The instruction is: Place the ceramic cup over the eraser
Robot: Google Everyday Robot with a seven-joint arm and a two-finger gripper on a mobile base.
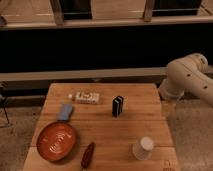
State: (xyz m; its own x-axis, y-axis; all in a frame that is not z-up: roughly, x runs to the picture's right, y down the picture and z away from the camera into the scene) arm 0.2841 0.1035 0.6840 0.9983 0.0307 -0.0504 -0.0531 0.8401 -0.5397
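The ceramic cup (143, 148) is small and white. It sits on the wooden table (140, 122) near the front right corner. The eraser (117, 106) is a black upright block with a pale stripe, standing at the table's middle back, well apart from the cup. A white arm segment (186, 76) shows at the right, beside the table's right edge. My gripper is in view at the arm's lower end.
An orange round pan (57, 141) lies at the front left. Its light-blue handle points to the back. A white printed bottle (86, 97) lies on its side at the back. A dark red elongated object (88, 154) lies at the front edge. A rail and dark wall stand behind.
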